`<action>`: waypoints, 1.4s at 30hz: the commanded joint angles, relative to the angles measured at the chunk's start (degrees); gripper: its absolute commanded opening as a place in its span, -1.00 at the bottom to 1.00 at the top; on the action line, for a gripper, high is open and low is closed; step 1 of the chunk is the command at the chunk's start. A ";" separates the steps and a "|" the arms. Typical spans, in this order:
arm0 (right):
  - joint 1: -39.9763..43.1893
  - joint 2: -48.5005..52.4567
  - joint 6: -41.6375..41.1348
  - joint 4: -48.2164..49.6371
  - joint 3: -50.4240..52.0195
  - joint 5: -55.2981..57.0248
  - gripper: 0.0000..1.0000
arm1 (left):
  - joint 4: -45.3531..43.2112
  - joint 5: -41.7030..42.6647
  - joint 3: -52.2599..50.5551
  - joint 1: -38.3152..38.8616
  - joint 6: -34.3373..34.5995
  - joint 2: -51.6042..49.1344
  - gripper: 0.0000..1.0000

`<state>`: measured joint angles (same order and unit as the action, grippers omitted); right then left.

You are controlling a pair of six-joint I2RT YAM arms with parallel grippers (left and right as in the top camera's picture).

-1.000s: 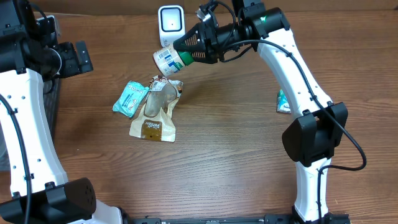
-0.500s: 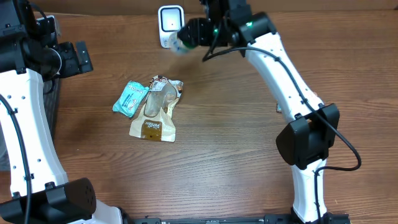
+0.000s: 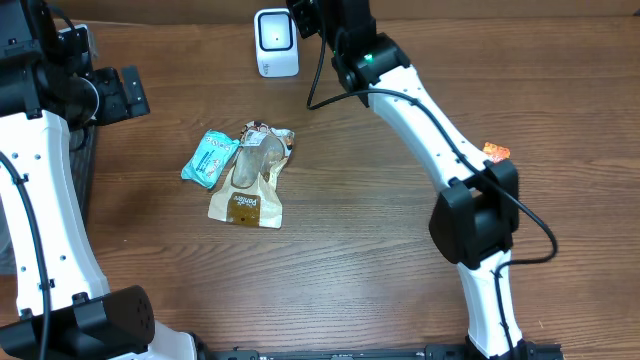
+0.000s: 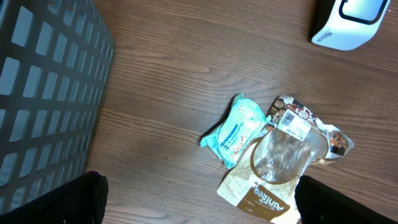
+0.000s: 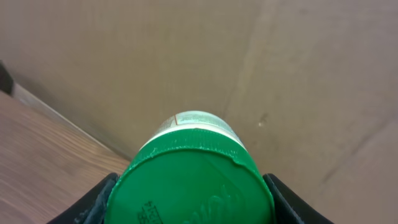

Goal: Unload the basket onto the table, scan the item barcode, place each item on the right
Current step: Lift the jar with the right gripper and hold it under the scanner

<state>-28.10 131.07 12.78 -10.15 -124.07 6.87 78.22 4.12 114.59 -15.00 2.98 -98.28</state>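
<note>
A green-capped bottle is clamped between the fingers of the right gripper, which flank it at lower left and lower right; the left gripper is spread wide.

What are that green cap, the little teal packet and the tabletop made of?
Green cap: probably moulded plastic, smooth, slightly shiny, with embossed marks. Teal packet: likely thin plastic film, glossy and crinkled. Tabletop: wood or wood-look laminate; grain lines show, but which one is unclear.
</note>
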 commanded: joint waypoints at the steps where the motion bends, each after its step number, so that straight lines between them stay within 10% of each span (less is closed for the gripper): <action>1: 0.02 3.32 10.32 3.04 -0.07 0.33 -0.38 | -0.04 0.37 0.63 0.39 0.39 0.13 0.99; 20: -1.84 11.87 40.06 13.29 -0.07 -2.21 -0.43 | -0.04 0.35 0.63 0.39 0.39 0.13 0.99; 42: -1.90 13.05 33.92 15.69 -0.07 0.57 -0.43 | -0.07 0.35 0.63 0.39 0.39 0.13 0.99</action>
<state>-30.00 146.21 51.94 5.54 -123.81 6.50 78.22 4.12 114.59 -15.00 2.98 -98.28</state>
